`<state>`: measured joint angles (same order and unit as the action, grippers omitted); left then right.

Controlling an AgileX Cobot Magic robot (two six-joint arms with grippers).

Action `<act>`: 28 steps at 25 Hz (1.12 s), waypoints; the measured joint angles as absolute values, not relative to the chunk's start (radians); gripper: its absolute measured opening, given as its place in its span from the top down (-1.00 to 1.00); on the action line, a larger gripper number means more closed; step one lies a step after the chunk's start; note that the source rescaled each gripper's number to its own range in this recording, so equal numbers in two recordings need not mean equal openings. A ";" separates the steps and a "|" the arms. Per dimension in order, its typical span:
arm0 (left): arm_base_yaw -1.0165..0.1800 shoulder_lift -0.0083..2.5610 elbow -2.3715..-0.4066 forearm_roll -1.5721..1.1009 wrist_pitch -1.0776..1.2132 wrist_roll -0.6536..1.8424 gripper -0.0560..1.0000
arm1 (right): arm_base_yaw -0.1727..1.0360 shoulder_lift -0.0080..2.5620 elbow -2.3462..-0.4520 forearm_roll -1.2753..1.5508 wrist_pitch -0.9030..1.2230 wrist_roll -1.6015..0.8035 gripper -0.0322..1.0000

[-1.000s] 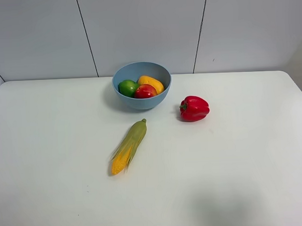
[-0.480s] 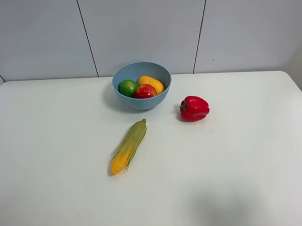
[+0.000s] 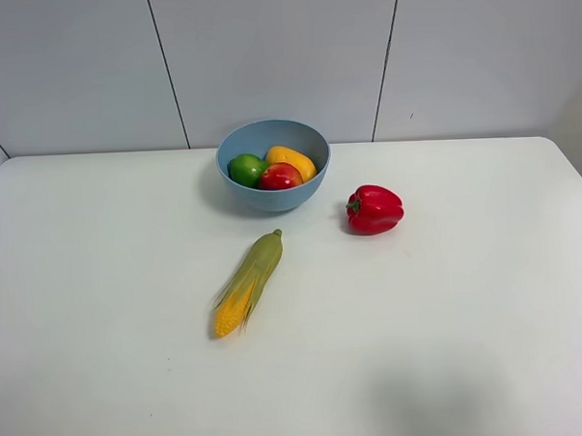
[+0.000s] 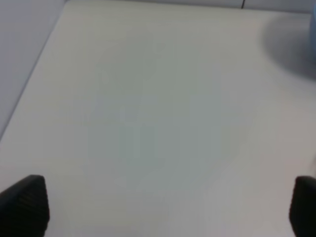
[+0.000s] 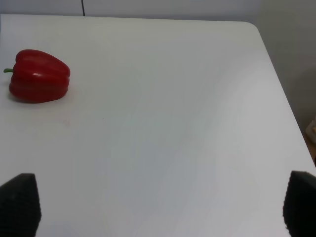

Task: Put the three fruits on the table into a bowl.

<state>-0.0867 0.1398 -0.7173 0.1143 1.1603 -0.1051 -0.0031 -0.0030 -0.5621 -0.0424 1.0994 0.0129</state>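
- Since all 3 fruits already lie inside the bowl [image 3: 273, 165], the job looks finished: the mango [image 3: 291, 160] sits toward the back, the lime [image 3: 245, 169] beside it, the apple [image 3: 280, 176] in front, all touching.
- Neither arm shows in the high view. Each wrist view shows 2 dark fingertips at the far edges of its picture, so the left claw [image 4: 158, 205] stands wide apart with nothing in it, and the right claw [image 5: 158, 202] likewise, holding nothing.
- What could go wrong now, as I judge it: an arm reaching back in could knock the bowl's rim and tip a fruit out, or grab the pepper [image 3: 374, 209] or the corn [image 3: 247, 283], neither of which belongs in the bowl.
- A further risk is the pepper, which lies on the right claw's side of the table [image 3: 469, 316] and could be nudged if that arm swings low.
- Underfoot is a plain white tabletop with rounded corners, smooth and bare apart from these things.
- Behind it rises a pale panelled wall [image 3: 274, 55] with thin dark seams.
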 joint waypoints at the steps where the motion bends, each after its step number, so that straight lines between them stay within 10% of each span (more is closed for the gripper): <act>1: -0.087 0.121 -0.695 0.113 1.158 -0.106 -1.00 | -0.003 -0.003 -0.562 -0.042 1.099 0.013 -0.96; 28: -0.087 -0.003 -0.443 0.137 1.090 -0.143 -1.00 | -0.003 -0.003 -0.562 -0.042 1.099 0.013 -0.96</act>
